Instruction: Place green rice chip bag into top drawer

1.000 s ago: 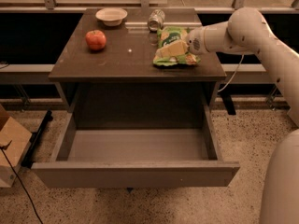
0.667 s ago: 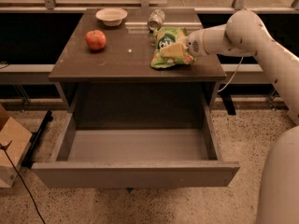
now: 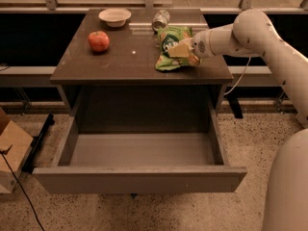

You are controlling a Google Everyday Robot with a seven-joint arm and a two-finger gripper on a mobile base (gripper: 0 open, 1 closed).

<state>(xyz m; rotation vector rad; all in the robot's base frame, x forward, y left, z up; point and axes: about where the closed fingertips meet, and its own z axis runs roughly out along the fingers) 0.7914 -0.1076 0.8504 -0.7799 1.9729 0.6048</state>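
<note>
The green rice chip bag (image 3: 169,41) is a crinkly light-green bag at the right side of the tabletop (image 3: 126,61), its lower edge still on the surface. My gripper (image 3: 182,50) comes in from the right and is shut on the bag's right side. The top drawer (image 3: 139,178) is pulled wide open below the tabletop. Its grey inside holds nothing.
A red apple (image 3: 98,41) sits at the table's left. A white bowl (image 3: 114,17) and a silver can (image 3: 160,19) on its side are at the back. A cardboard box (image 3: 12,148) stands on the floor at the left. My arm spans the right side.
My gripper has closed on the bag, and the bag has crumpled a little more but stayed in place.
</note>
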